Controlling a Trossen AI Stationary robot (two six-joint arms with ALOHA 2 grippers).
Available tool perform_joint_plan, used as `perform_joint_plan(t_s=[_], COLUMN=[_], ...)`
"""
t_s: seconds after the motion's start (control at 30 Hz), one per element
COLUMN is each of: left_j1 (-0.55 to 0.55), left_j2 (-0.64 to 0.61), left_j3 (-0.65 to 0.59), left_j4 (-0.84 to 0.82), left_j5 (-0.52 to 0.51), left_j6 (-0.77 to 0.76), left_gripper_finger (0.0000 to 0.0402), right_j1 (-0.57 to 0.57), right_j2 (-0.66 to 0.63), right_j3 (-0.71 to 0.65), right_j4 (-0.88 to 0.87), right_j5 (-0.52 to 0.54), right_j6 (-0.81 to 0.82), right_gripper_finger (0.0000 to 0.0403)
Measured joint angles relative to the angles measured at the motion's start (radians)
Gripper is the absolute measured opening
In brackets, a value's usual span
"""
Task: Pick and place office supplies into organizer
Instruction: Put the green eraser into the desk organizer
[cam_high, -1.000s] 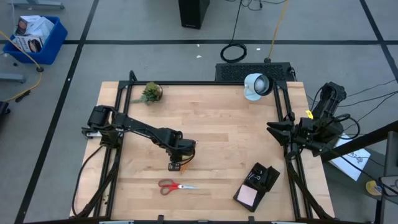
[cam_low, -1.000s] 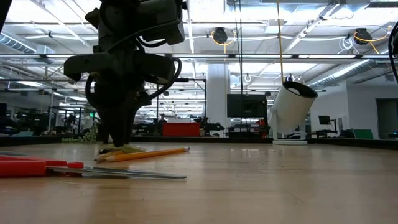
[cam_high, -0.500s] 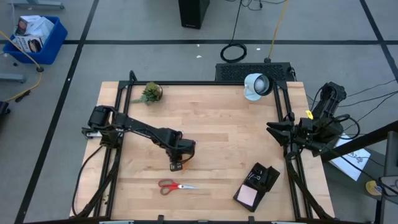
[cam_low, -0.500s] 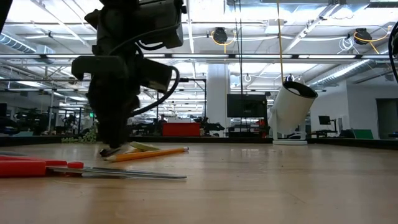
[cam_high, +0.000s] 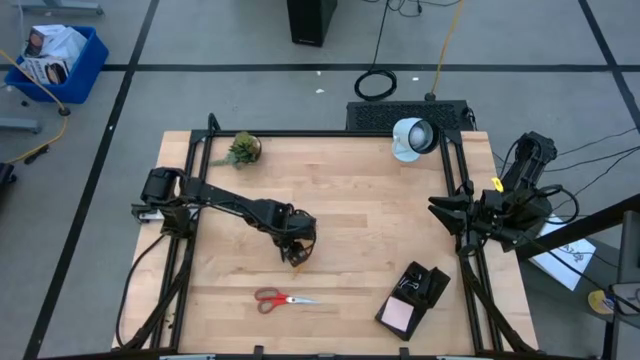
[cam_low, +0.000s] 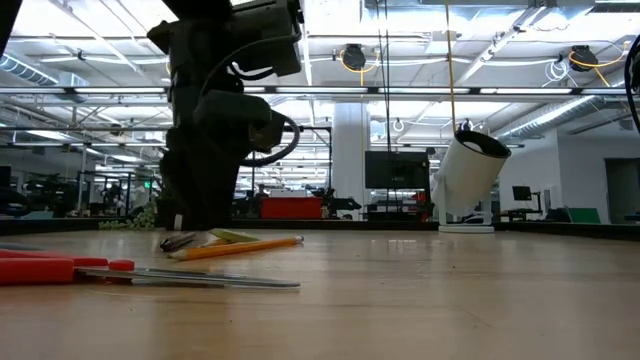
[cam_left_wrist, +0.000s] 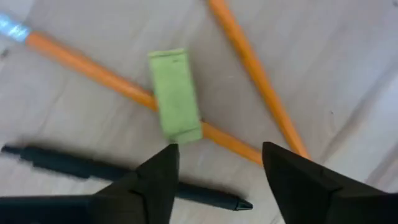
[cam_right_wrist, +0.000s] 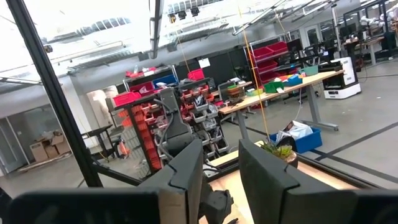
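Two orange pencils (cam_left_wrist: 249, 62) lie crossed on the table, with a small green piece (cam_left_wrist: 175, 96) on top of one and a black pen (cam_left_wrist: 93, 171) beside them; they also show in the low view (cam_low: 240, 245). My left gripper (cam_left_wrist: 219, 155) is open and hangs just above them, touching nothing; it shows at mid-table in the high view (cam_high: 296, 250). The red-handled scissors (cam_high: 280, 298) lie flat nearer the front edge. The black organizer (cam_high: 430, 280) sits front right with the pink sticky-note pad (cam_high: 398, 315) in it. My right gripper (cam_high: 447, 210) waits open at the right edge.
A white lamp (cam_high: 412, 137) stands at the far right corner and a small green plant (cam_high: 241, 149) at the far left. Bare wood lies between the pencils and the organizer. The scissors' blades (cam_low: 200, 279) point across the front of the pile.
My left gripper has moved only a little over the pile of pencils, turning at the wrist. The pencils, pen and green piece stay on the table, and the green piece now shows uncovered.
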Motion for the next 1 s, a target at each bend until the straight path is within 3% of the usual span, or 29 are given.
perform_joint_plan(t_s=[0.27, 0.57, 0.83, 1.0], left_j1=[0.037, 0.044, 0.044, 0.046], left_j2=[0.000, 0.010, 0.010, 0.022], left_j3=[0.000, 0.000, 0.000, 0.000], left_j4=[0.027, 0.057, 0.012, 0.012], left_j5=[-0.070, -0.078, -0.155, -0.130], left_j6=[-0.147, -0.111, -0.097, -0.104], left_gripper_finger=[0.0268, 0.0269, 0.0269, 0.0269], right_j1=[0.000, 0.000, 0.000, 0.000], right_j2=[0.001, 0.002, 0.002, 0.002], right_j3=[0.000, -0.001, -0.001, -0.001], right_j4=[-0.045, -0.053, -0.053, -0.059], right_j5=[0.000, 0.000, 0.000, 0.000], right_j6=[0.016, 0.043, 0.053, 0.053], right_gripper_finger=[0.0093, 0.0093, 0.0093, 0.0093])
